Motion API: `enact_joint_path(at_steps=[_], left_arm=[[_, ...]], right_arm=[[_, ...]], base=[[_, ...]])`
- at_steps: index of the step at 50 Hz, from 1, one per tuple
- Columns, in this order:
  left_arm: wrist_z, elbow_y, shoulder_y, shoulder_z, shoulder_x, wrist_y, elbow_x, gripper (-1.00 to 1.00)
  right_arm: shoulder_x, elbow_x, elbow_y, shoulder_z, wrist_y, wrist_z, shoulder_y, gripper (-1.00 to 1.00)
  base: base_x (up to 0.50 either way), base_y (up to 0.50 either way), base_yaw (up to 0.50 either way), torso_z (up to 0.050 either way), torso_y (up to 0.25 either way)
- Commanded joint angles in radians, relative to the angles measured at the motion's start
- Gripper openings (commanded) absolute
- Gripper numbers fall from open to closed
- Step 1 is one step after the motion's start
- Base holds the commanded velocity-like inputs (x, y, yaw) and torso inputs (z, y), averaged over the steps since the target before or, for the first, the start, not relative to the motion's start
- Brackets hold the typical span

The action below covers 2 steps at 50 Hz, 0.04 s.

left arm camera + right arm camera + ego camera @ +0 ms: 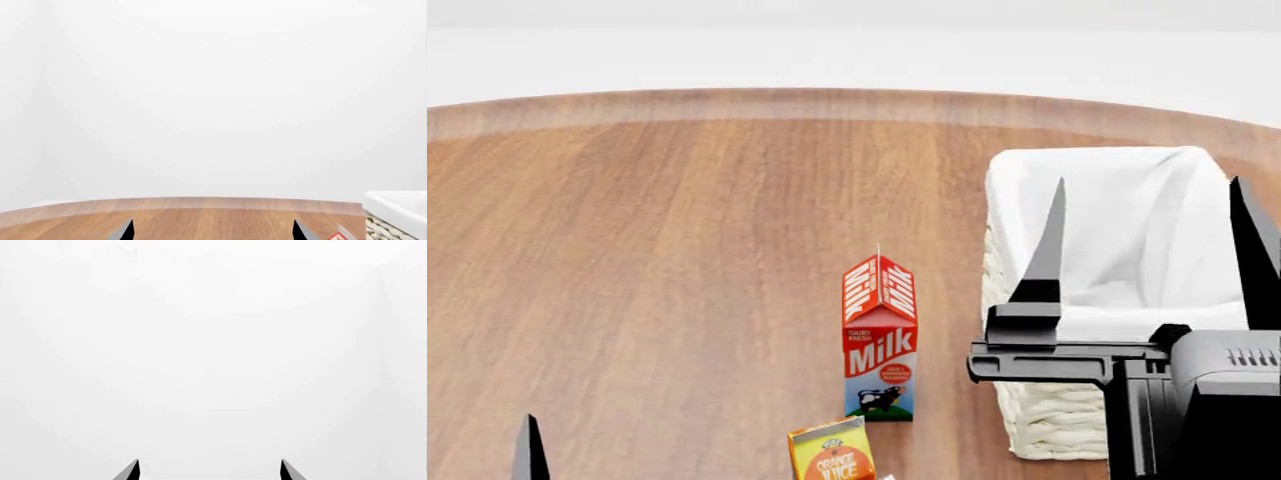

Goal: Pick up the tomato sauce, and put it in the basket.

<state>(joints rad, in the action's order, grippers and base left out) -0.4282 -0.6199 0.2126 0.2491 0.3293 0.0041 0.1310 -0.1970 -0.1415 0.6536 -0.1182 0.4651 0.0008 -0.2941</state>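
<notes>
Black metal fingers on the right gripper [1148, 235] are spread wide apart with nothing between them, hovering above the basket [1028, 420], and its wrist view shows only blank white past the 2 tips. The left gripper [212, 231] is also parted and empty in its own wrist view, looking low across the wooden table [667, 260]; in the head view only 1 of its tips pokes up at the bottom left corner. Moving out from there, the basket is wicker with a white cloth liner, and what shows of its inside looks bare, though the right arm blocks part of it. Just beside the basket stands a milk carton [880, 340], upright, and nearer the robot an orange juice carton [831, 455] is cut off by the frame edge. As for the tomato sauce, I honestly can't find it in any view, so it's either out of frame or hidden behind the arm inside the basket. So this fits both "sauce not picked up" and "sauce just dropped in, hand opened"; can't call it.
</notes>
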Motion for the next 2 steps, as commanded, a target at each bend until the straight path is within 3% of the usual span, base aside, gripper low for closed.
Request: enact_joint_path(at_steps=[1, 2], left_arm=[[-0.004, -0.001, 0.000, 0.004, 0.004, 0.000, 0.003, 1.00], [-0.005, -0.004, 0.001, 0.004, 0.005, 0.000, 0.003, 1.00]], right_arm=[[0.025, 0.022, 0.222, -0.016, -0.118, 0.025, 0.277, 1.00], [0.036, 0.010, 0.228, -0.020, -0.148, 0.022, 0.312, 1.00]], base=[[0.00, 0.00, 0.00, 0.000, 0.000], [0.00, 0.00, 0.00, 0.000, 0.000]])
